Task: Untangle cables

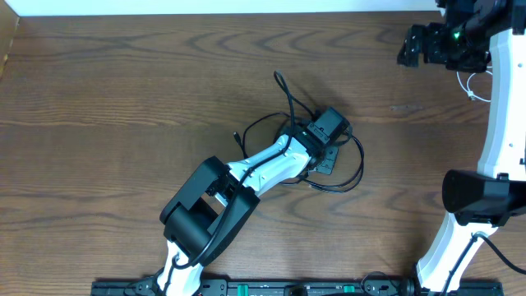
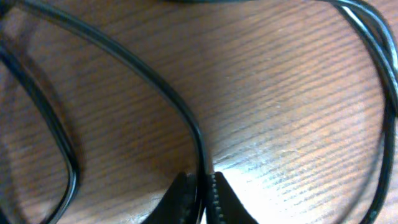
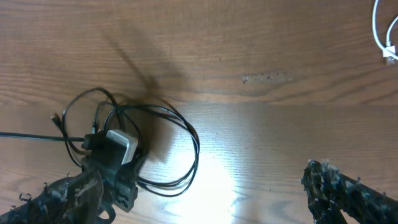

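Over table point(image 1: 123, 99), left hand point(image 2: 201, 186) around black cable point(image 2: 199, 146)

Bright, even overhead light leaves white glare on the tabletop point(image 3: 217, 180) in both wrist views, and the close-up black cable point(image 2: 199, 152) is blurred.

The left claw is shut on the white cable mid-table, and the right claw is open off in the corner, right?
No. The left wrist view shows the left claw shut on the black cable instead; the right claw is open off in the corner.
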Robot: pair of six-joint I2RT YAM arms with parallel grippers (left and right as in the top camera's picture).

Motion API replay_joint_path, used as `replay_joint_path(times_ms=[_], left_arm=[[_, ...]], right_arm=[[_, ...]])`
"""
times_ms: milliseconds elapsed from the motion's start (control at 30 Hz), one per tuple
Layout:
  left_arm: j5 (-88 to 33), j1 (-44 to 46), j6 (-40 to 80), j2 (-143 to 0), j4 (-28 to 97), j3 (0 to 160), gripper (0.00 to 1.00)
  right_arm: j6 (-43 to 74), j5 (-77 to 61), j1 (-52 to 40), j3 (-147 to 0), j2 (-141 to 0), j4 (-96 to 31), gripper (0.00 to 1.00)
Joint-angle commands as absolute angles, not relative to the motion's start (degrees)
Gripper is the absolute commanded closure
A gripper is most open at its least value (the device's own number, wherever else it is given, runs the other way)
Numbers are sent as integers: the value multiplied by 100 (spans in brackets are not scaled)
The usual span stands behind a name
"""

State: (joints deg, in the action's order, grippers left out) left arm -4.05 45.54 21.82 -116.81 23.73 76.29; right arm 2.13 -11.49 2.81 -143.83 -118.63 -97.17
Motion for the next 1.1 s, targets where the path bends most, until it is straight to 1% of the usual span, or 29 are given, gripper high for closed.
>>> replay_joint_path(times_ms=[0, 200, 367, 400, 533, 567, 667, 833, 967, 1067], left_arm=[[-336, 4539, 2171, -11730, 2458, 7601, 93], [-338, 4449, 1957, -10766, 3328, 7946, 93], [-331, 4226, 1772, -9236, 3972, 7953, 93], [-202, 4099, 1761, -8794, 4139, 7953, 93], [419, 3627, 1761, -7760, 4405, 7953, 93], [847, 3277, 1763, -7244, 4401, 7953, 93], [1339, 2818, 1763, -6757, 4348, 7953, 93], [1356, 2123, 1765, -6326, 4257, 7953, 93], [1354, 1826, 1765, -6171, 4185, 7953, 92], [1264, 1723, 1763, -6060, 4097, 7953, 93]], right_arm=[[165, -1107, 252, -14271, -11701, -9730, 1], [165, -1107, 246, -14269, -11701, -9717, 1], [165, -1109, 224, -14269, -11701, -9657, 1], [165, -1109, 193, -14267, -11703, -9638, 1], [165, -1107, 82, -14267, -11703, -9592, 1], [165, -1109, -12, -14267, -11703, -9561, 1], [165, -1109, -213, -14206, -11705, -9515, 1], [165, -1109, -652, -13753, -11712, -9260, 1], [121, -1291, -991, -13231, -11714, -8908, 1], [-283, -1723, -1293, -12750, -11714, -8488, 1]])
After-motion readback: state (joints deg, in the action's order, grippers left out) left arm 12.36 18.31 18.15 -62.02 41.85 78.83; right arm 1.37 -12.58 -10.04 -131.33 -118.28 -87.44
